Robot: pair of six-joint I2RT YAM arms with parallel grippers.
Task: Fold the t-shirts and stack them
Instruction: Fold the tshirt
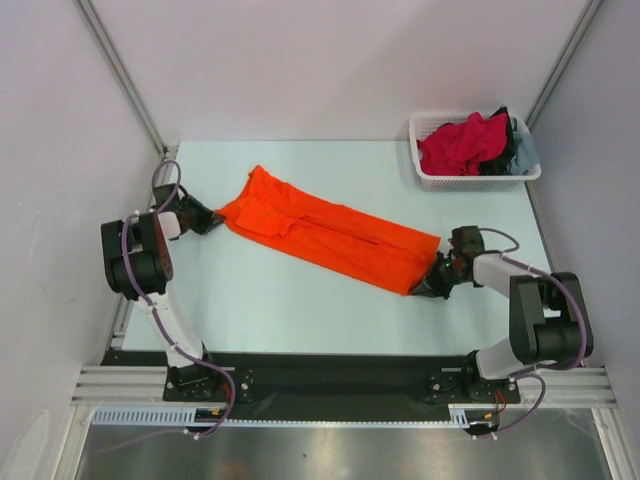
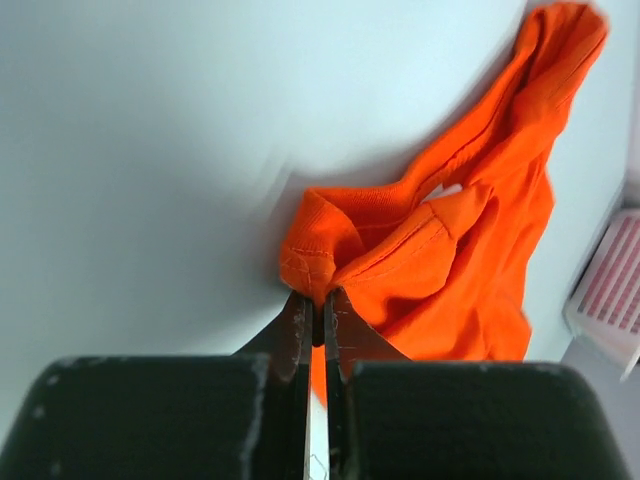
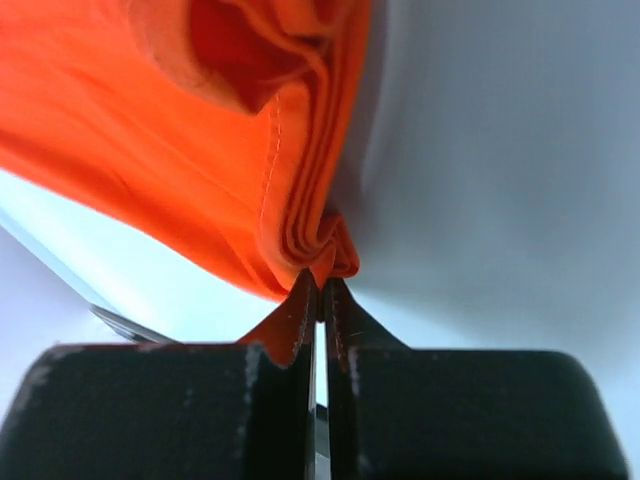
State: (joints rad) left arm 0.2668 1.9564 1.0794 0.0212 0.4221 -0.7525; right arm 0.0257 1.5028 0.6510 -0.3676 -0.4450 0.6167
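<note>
A bright orange t-shirt (image 1: 325, 232) lies folded into a long strip, running diagonally from upper left to lower right across the table. My left gripper (image 1: 213, 219) is shut on its upper left end; in the left wrist view the jaws (image 2: 320, 297) pinch the bunched collar edge of the orange t-shirt (image 2: 440, 260). My right gripper (image 1: 432, 276) is shut on the lower right end; in the right wrist view it (image 3: 322, 280) clamps the layered hem of the orange t-shirt (image 3: 200, 150). Other t-shirts, crimson-pink (image 1: 462, 143), black and grey-blue, are heaped in the basket.
A white mesh basket (image 1: 470, 178) stands at the table's back right corner, and its corner shows in the left wrist view (image 2: 612, 300). Grey walls close in the pale table (image 1: 300, 310) on the left, right and back.
</note>
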